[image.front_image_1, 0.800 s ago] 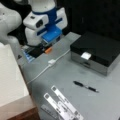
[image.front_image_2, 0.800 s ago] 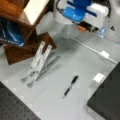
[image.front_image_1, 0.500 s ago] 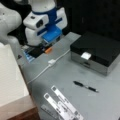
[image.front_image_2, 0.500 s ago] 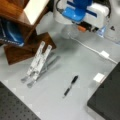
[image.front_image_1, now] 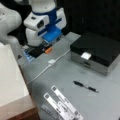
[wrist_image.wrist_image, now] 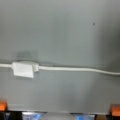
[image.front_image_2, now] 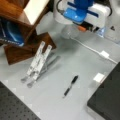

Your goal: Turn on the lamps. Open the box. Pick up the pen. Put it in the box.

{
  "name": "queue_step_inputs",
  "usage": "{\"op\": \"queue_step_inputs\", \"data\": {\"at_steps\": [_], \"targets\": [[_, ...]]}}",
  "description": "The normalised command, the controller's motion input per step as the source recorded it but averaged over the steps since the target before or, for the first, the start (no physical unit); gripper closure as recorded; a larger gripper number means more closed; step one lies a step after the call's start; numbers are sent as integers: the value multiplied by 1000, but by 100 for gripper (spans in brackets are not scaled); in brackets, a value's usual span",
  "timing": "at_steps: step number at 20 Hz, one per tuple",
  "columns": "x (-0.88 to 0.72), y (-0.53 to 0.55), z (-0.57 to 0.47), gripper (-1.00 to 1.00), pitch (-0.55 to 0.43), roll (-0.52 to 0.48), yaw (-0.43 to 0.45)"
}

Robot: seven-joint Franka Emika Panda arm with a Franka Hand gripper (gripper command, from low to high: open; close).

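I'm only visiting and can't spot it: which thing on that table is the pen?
Find the box, the big black-lidded case with silver sides, lid shut. On the grey table just in front of it lies the pen, alone. It is slim and dark, unlike the flat white perforated strips nearby.

Grey table (image.front_image_1: 62,97) carries the box (image.front_image_1: 96,51), lid shut, white tab on its front. The pen (image.front_image_1: 85,86) lies flat just in front of the box, apart from it. White cable (image.front_image_1: 42,71) with an inline switch (image.front_image_1: 51,61) crosses the surface. White perforated strips (image.front_image_1: 62,105) lie near a front view's bottom. A wooden stand (image.front_image_2: 22,37) sits at a front view's left.
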Motion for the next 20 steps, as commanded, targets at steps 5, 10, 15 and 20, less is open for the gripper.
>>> {"op": "queue_step_inputs", "data": {"at_steps": [5, 10, 15, 20], "targets": [[-602, 145, -197, -100, -108, 4, 83], [-603, 265, -276, -100, -182, 20, 21], [-485, 367, -318, -100, -213, 35, -43], [-348, 244, -295, -100, -219, 53, -44]]}}
